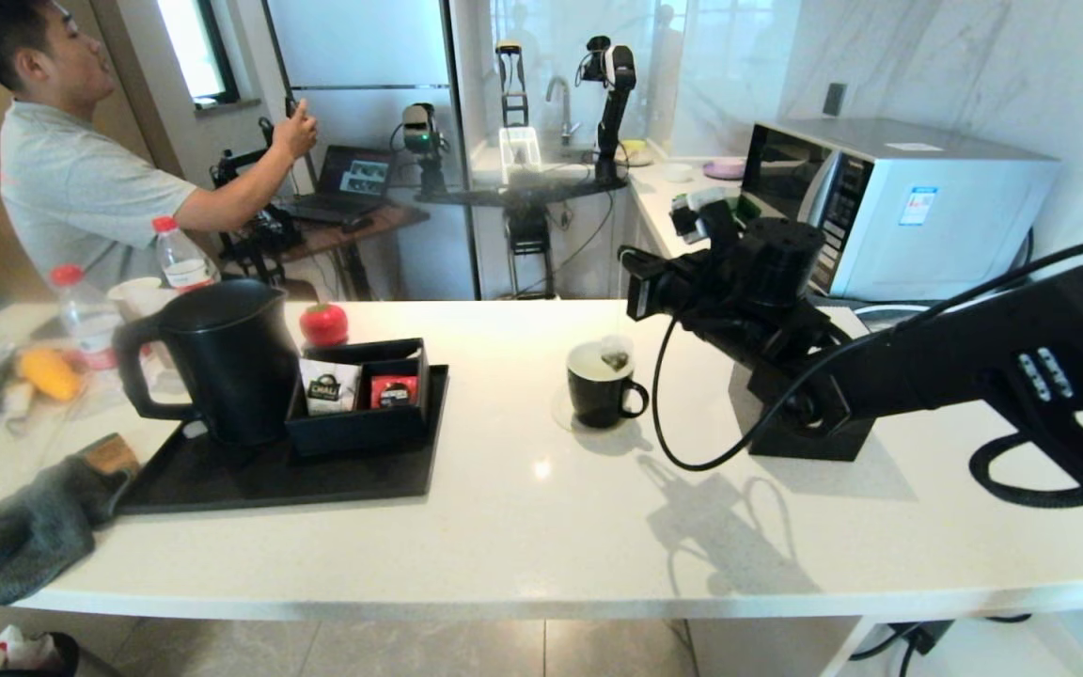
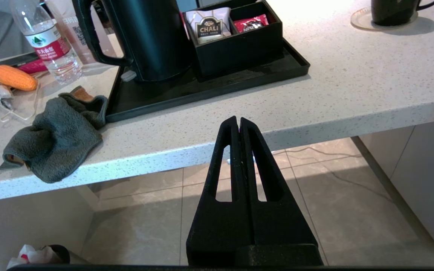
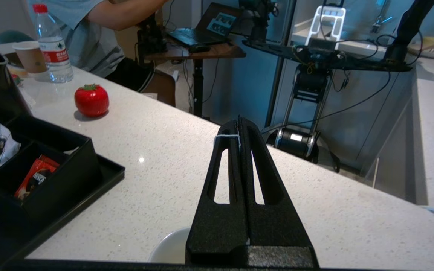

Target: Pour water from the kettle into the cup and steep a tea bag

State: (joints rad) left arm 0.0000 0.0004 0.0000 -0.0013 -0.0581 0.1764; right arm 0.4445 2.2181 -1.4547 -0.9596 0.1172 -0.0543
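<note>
The black mug (image 1: 598,390) with a white inside stands on a pale coaster mid-counter. The pale tea bag (image 1: 615,358) hangs at the mug's mouth, its thin string rising straight up. Just above the mug, my right gripper (image 3: 239,122) is shut on that white string (image 3: 224,136), which loops over one finger near the tip; the mug's white rim (image 3: 171,248) shows below it. The large black kettle (image 1: 227,362) stands upright on the black tray (image 1: 316,484) at the left. My left gripper (image 2: 238,119) is shut with nothing in it, parked out past the counter's front edge.
On the tray, a black box (image 1: 363,414) holds a white sachet (image 1: 327,387) and a red sachet (image 1: 394,390). A red tomato (image 1: 323,324) sits behind it. A grey cloth (image 1: 34,527) lies front left. A microwave (image 1: 889,202) stands at the back right. A person sits back left.
</note>
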